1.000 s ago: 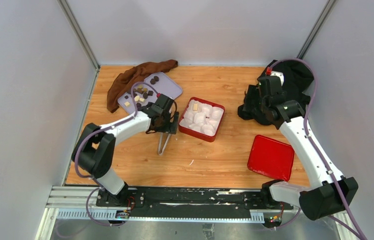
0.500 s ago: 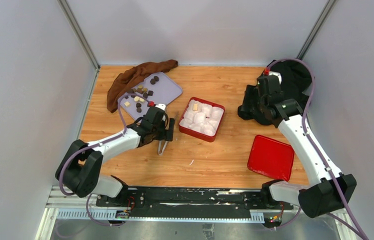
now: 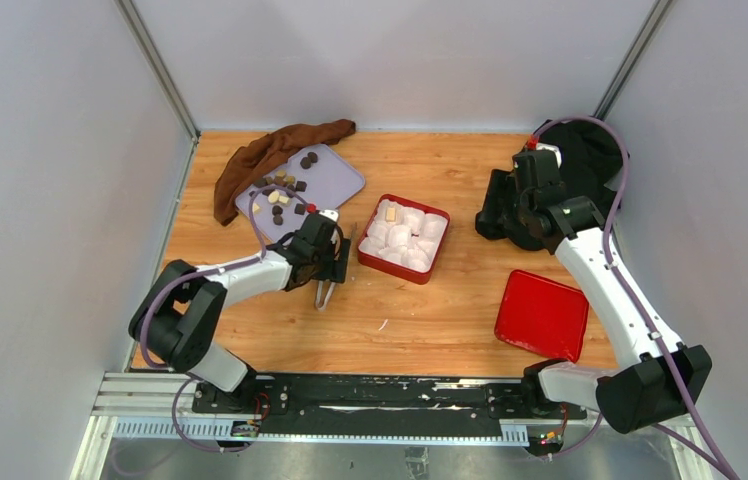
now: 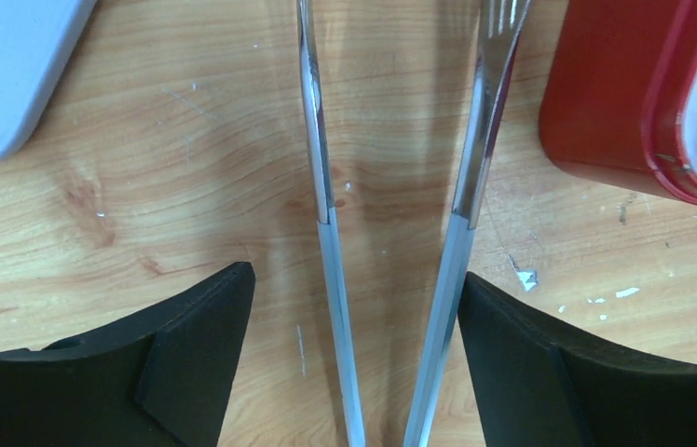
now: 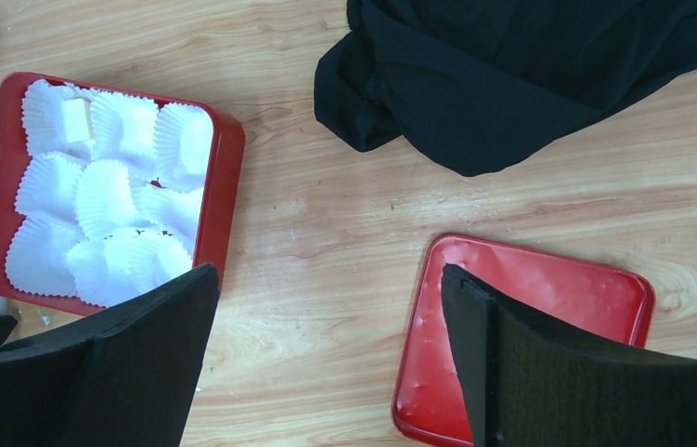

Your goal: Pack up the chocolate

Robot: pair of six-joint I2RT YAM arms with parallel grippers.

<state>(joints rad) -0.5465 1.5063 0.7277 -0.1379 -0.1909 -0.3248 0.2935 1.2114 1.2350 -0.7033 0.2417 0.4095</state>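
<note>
Several small chocolate pieces (image 3: 285, 190), mostly dark brown and a few cream, lie on a lavender tray (image 3: 335, 175) at the back left. One cream piece (image 3: 390, 213) sits in a white paper cup in the red box (image 3: 395, 270); it also shows in the right wrist view (image 5: 77, 119). Metal tongs (image 3: 323, 295) lie on the table left of the box. My left gripper (image 3: 333, 268) is open and low over the tongs (image 4: 321, 168), both arms between its fingers (image 4: 186, 354). My right gripper (image 3: 506, 212) is open, empty and high above the table (image 5: 328, 279).
A red lid (image 3: 542, 314) lies at the front right, also in the right wrist view (image 5: 550, 307). A black cloth (image 3: 580, 160) is heaped at the back right, and a brown cloth (image 3: 270, 155) lies behind the tray. The box wall (image 4: 606, 93) is close to the right of the tongs.
My left arm has moved only a little, keeping its open gripper over the tongs. The tongs stay on the table. The right arm has shifted only slightly.
</note>
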